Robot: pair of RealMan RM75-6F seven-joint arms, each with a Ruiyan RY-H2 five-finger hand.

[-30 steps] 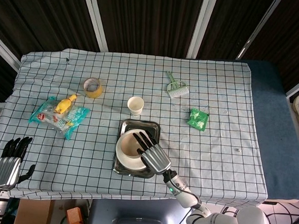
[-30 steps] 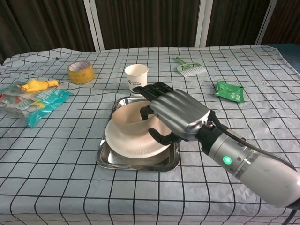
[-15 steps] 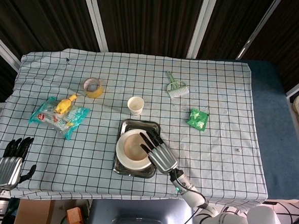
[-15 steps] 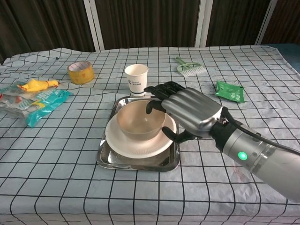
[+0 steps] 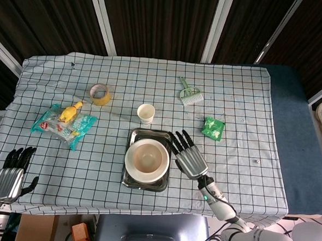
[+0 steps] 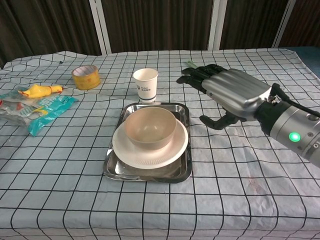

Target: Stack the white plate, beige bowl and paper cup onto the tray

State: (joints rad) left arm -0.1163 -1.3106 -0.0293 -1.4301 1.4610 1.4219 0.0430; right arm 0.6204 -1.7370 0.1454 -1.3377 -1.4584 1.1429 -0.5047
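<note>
The metal tray [image 5: 162, 137] [image 6: 116, 167] lies near the table's front edge, with the white plate [image 5: 131, 165] [image 6: 125, 152] on it. The beige bowl [image 5: 147, 155] [image 6: 149, 128] sits upright on the plate. Just behind the tray stands the paper cup [image 5: 145, 113] [image 6: 145, 84], upright on the cloth. My right hand [image 5: 188, 156] [image 6: 230, 91] hovers to the right of the tray, fingers spread, holding nothing. My left hand [image 5: 10, 174] rests at the table's front left corner, empty with fingers apart; the chest view does not show it.
A yellow tape roll [image 5: 100, 94] [image 6: 86, 77] and a yellow toy on plastic packets [image 5: 65, 120] [image 6: 37, 102] lie at the left. A green brush [image 5: 189, 92] [image 6: 202, 73] and a green packet [image 5: 213, 128] [image 6: 246, 97] lie at the right.
My right hand let go of the beige bowl, leaving it on the plate, and drew away to the right with fingers spread. The left hand stayed put.
</note>
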